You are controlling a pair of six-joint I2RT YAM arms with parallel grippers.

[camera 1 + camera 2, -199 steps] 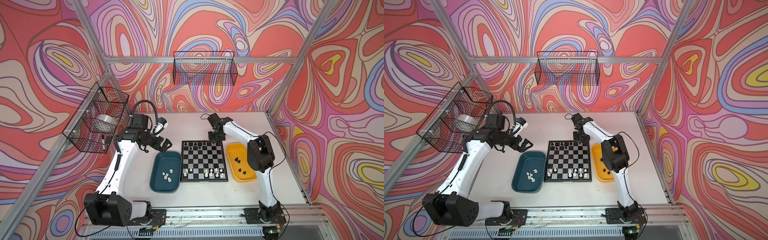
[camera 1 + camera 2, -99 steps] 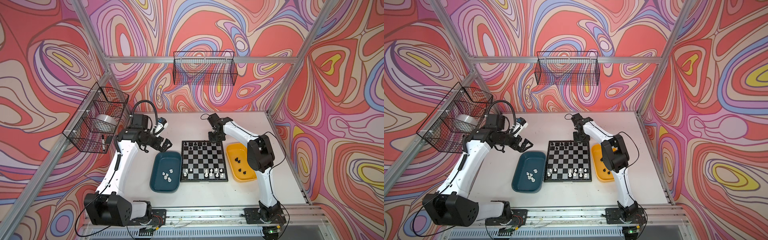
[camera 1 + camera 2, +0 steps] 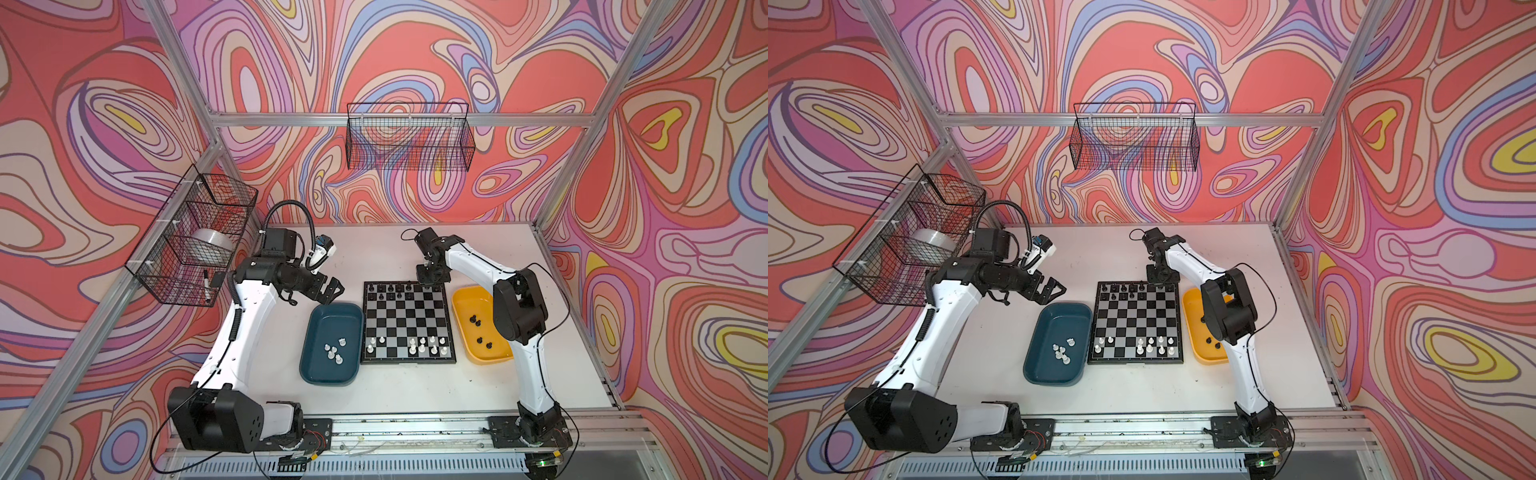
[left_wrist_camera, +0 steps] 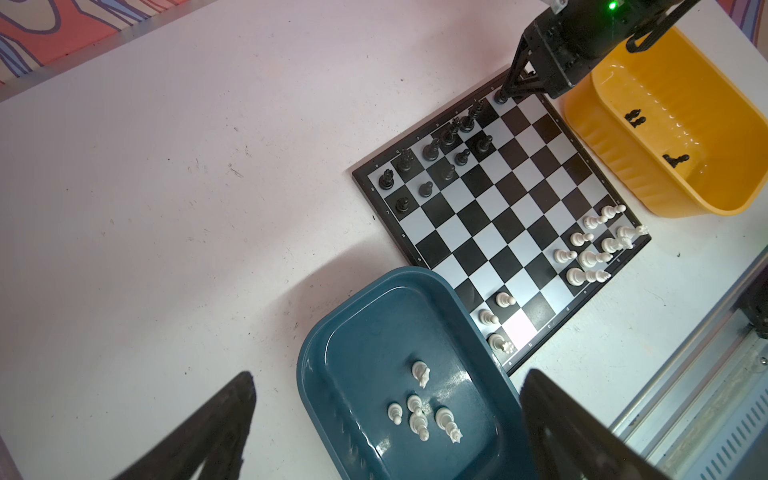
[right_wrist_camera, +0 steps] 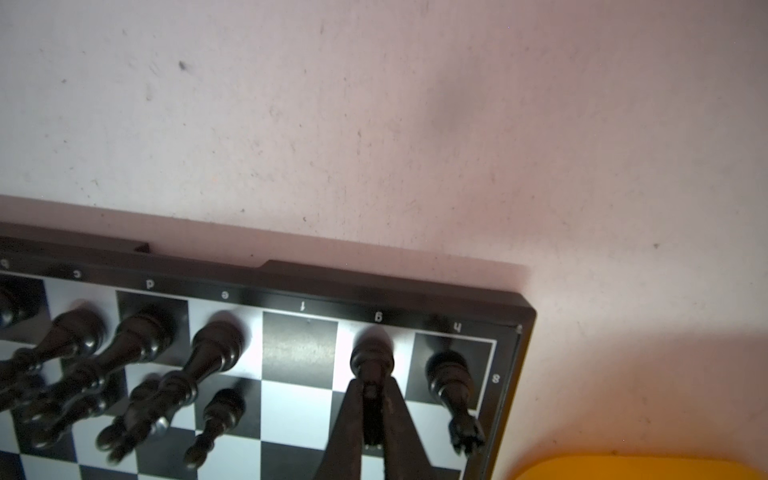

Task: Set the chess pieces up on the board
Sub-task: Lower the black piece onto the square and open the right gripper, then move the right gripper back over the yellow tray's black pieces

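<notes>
Right wrist view: right gripper (image 5: 372,392) jaws pinch the top of a small black plastic chess piece (image 5: 371,357). Its base sits on a light square in the far row of the square black-framed chequered chessboard (image 5: 374,291), one in from the right corner.

In both top views, left gripper (image 3: 334,292) hangs with jaws spread wide above the white table (image 3: 395,257), left of the board, by the far end of the teal plastic tray (image 3: 309,332). Loose white chessmen (image 3: 333,352) lie inside the tray.

Yellow plastic tray (image 3: 465,299) right of the board, a few black chessmen (image 3: 472,319) in it.
</notes>
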